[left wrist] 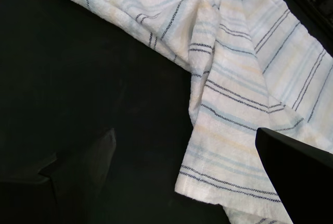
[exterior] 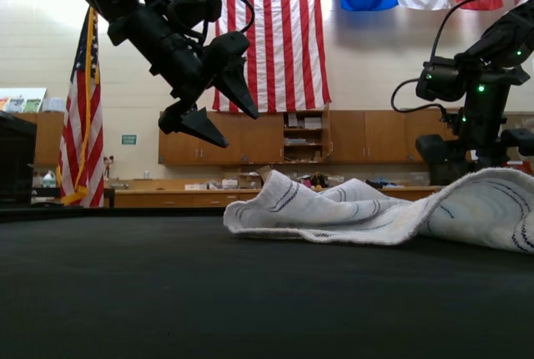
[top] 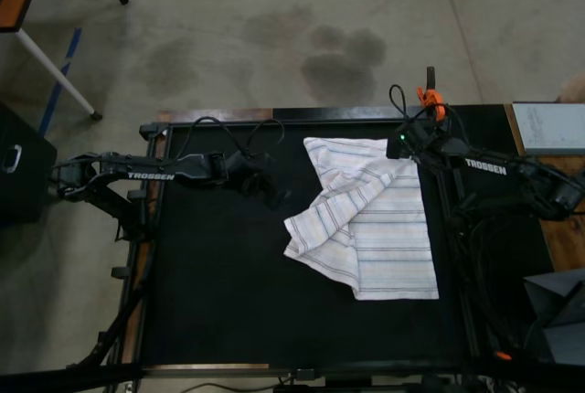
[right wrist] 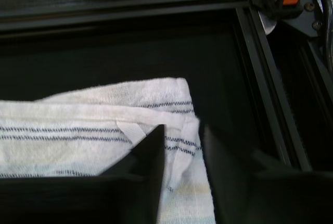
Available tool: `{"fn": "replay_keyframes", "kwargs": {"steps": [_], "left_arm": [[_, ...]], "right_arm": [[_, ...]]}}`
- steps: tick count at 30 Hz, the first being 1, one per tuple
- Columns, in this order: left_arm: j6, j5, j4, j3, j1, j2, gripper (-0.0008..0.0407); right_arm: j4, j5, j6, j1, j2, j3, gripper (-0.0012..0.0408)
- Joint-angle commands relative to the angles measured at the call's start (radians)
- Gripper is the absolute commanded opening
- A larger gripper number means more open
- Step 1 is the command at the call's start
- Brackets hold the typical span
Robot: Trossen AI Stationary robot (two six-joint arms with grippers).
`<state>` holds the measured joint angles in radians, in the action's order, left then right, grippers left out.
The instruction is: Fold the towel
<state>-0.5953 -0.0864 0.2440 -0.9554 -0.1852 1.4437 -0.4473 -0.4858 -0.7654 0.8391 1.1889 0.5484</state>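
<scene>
Towel (top: 384, 228) — white, thin dark stripes, one side folded over diagonally. Left claw (exterior: 221, 113) spread above table (top: 219, 292); right claw (right wrist: 182, 172) nearly shut at towel corner.

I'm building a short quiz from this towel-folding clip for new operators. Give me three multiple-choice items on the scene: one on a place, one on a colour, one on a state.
1. In the top view, where does the towel lie on the black table?
A. Toward that view's right
B. Toward that view's left
C. Dead centre

2. What colour is the clamp at the table's far edge?
A. Blue
B. Orange
C. Green

3. How is the left gripper?
A. Shut on the towel
B. Resting on the table
C. Open, raised above the table

Answers: 1 A, the cloth sits near the right gripper and the table's left stays bare. 2 B, it shows orange in the top and right wrist views. 3 C, the exterior view shows its fingers spread in the air.
</scene>
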Motion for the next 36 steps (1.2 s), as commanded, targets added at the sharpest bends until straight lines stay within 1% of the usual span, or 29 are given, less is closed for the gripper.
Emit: {"fn": "replay_keyframes", "kwargs": {"steps": [1, 3, 5, 7, 9, 11, 15, 17, 20, 23, 26, 29, 31, 36], "left_arm": [[0.001, 0.001, 0.019, 0.000, 0.000, 0.000, 0.0374], [0.011, 0.002, 0.055, 0.000, 0.000, 0.000, 0.0374], [0.032, 0.007, 0.100, 0.002, 0.003, 0.000, 0.0374], [0.052, 0.007, 0.124, 0.011, 0.016, 0.000, 0.0374], [0.053, 0.006, 0.117, 0.029, 0.032, 0.000, 0.0374], [0.053, 0.007, 0.087, 0.056, 0.048, 0.000, 0.0374], [0.060, 0.011, -0.015, 0.128, 0.102, 0.000, 0.0374], [0.072, 0.012, -0.069, 0.158, 0.142, 0.000, 0.0374], [0.121, 0.010, -0.128, 0.186, 0.204, 0.000, 0.0374], [0.148, -0.006, -0.152, 0.202, 0.245, 0.000, 0.0374], [0.160, -0.025, -0.144, 0.214, 0.255, 0.000, 0.0374], [0.178, -0.028, -0.122, 0.224, 0.255, 0.000, 0.0374], [0.200, -0.034, -0.115, 0.227, 0.254, 0.000, 0.0374], [0.207, -0.047, -0.113, 0.226, 0.254, 0.000, 0.0374]], "right_arm": [[0.008, 0.045, -0.009, 0.000, -0.002, 0.000, 0.0232], [0.015, 0.088, -0.016, 0.000, -0.006, 0.004, 0.0273], [0.012, 0.151, -0.014, -0.012, -0.011, 0.016, 0.0299], [0.009, 0.213, -0.019, -0.040, -0.015, 0.026, 0.0306], [0.007, 0.246, -0.033, -0.090, -0.016, 0.031, 0.0303], [0.006, 0.248, -0.064, -0.158, -0.015, 0.033, 0.0293], [0.025, 0.247, -0.153, -0.316, -0.015, 0.033, 0.0259], [0.053, 0.247, -0.195, -0.399, -0.015, 0.035, 0.0241], [0.117, 0.245, -0.244, -0.528, -0.015, 0.039, 0.0216], [0.171, 0.229, -0.294, -0.651, -0.014, 0.050, 0.0192], [0.225, 0.198, -0.339, -0.760, 0.001, 0.071, 0.0171], [0.288, 0.161, -0.344, -0.854, 0.040, 0.100, 0.0156], [0.298, 0.143, -0.323, -0.900, 0.086, 0.134, 0.0152], [0.299, 0.141, -0.235, -0.952, 0.243, 0.248, 0.0153]]}}
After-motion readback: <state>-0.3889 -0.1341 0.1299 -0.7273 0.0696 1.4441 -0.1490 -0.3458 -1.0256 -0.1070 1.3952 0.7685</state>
